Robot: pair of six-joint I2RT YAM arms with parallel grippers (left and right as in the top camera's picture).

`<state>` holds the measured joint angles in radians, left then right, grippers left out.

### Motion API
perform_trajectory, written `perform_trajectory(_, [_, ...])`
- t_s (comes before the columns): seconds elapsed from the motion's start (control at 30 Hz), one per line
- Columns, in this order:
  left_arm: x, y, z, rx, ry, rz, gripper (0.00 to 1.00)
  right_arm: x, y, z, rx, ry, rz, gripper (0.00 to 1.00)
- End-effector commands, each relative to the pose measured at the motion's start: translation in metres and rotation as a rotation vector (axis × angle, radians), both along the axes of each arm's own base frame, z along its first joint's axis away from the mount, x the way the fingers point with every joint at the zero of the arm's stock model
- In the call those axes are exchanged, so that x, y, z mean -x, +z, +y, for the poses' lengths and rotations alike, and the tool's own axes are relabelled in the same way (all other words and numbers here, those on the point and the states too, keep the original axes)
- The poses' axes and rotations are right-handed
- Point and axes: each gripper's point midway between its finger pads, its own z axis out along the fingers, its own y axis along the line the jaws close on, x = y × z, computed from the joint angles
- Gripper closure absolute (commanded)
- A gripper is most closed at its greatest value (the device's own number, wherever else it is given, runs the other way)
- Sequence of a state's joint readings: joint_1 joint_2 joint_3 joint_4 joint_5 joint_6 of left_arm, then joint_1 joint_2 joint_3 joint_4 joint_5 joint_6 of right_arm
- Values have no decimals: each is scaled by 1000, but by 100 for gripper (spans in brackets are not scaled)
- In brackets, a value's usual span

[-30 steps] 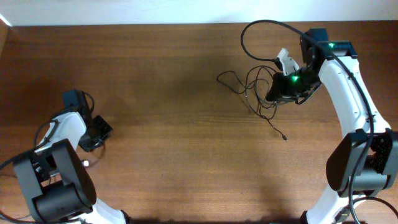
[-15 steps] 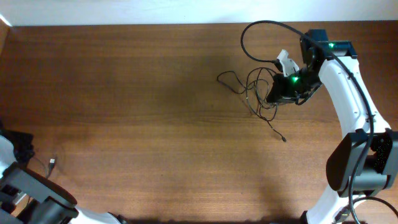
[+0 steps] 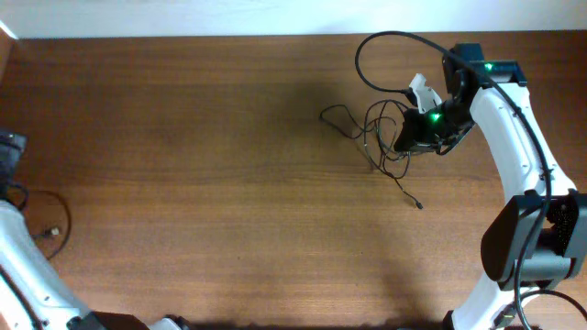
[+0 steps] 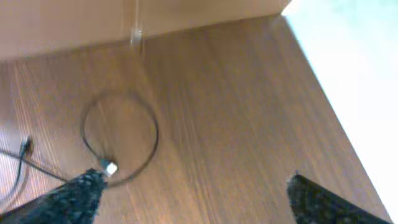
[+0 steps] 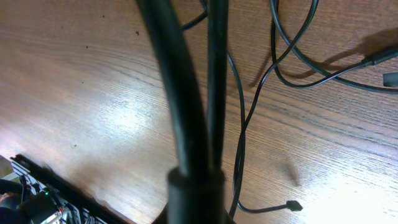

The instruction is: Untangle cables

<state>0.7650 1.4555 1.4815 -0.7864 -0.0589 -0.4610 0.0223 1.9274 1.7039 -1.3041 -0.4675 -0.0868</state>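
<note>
A tangle of thin black cables (image 3: 381,137) lies at the back right of the table. My right gripper (image 3: 415,129) sits in it, shut on the cables; in the right wrist view a thick black cord (image 5: 186,112) fills the middle, close up. Thin cables (image 5: 242,130) loop over the wood beneath, one ending in a small plug (image 5: 292,205). One separate cable (image 3: 52,232) lies coiled at the far left. My left gripper (image 4: 196,180) hovers over this coil (image 4: 155,134) and its silver plug (image 4: 111,168), open wide and holding nothing.
A white part of the right gripper sticks up. One loose end (image 3: 418,203) trails toward the table's middle. The left arm (image 3: 18,252) stands at the table's left edge (image 4: 311,68), with a brown surface beyond it.
My left gripper has swung out to the far left edge and opened, letting go of one cable, which now lies coiled there. The right gripper has stayed put in the tangle.
</note>
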Motion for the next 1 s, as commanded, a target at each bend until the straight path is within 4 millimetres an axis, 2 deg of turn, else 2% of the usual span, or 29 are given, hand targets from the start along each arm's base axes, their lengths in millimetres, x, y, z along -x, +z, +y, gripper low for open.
perform_trajectory(0.0, [-8,-6,17,-77,33,63,7,0,0,0,9,15,-11,96])
perform_trajectory(0.07, [-23,-33,20,-44,6,110,8,0,0,0,9,15,-11,96])
perform_trajectory(0.1, [-28,-38,17,-44,-18,128,9,0,0,0,9,15,-11,96])
perform_trajectory(0.13, [-34,-39,11,-53,-51,140,8,0,0,0,9,15,-11,96])
perform_trajectory(0.2, [-55,-27,-9,-108,-164,157,9,0,0,0,9,15,-11,96])
perform_trajectory(0.27, [-82,-17,-55,-115,-348,172,8,0,0,0,8,15,-11,96])
perform_trajectory(0.3, [-96,-18,-86,-95,-452,171,8,0,1,1,2,15,-11,96])
perform_trajectory(0.33, [-109,-23,-126,-66,-560,173,7,-1,5,8,-41,17,-13,96])
perform_trajectory(0.4, [-122,-28,-177,-8,-696,156,7,-2,17,21,-129,22,-25,96])
perform_trajectory(0.47, [-136,-35,-253,131,-853,101,10,-6,42,39,-258,36,-63,96])
perform_trajectory(0.57, [-154,-59,-340,218,-1041,103,15,3,74,64,-333,94,-122,96])
perform_trajectory(0.6, [-157,-63,-357,240,-1087,96,14,6,81,67,-347,103,-130,96])
perform_trajectory(0.63, [-161,-65,-375,269,-1144,75,11,12,90,71,-363,114,-142,96])
perform_trajectory(0.67, [-166,-60,-413,311,-1307,-3,9,19,101,76,-383,126,-154,96])
perform_trajectory(0.73, [-168,-49,-446,324,-1452,-89,7,28,116,79,-397,142,-180,96])
perform_trajectory(0.8, [-166,-45,-469,271,-1539,-115,5,37,132,79,-399,151,-220,96])
perform_trajectory(0.87, [-160,-42,-489,254,-1601,-126,3,43,140,79,-400,157,-237,96])
perform_trajectory(0.97, [-145,-36,-529,254,-1753,-179,2,45,141,80,-400,159,-235,96])
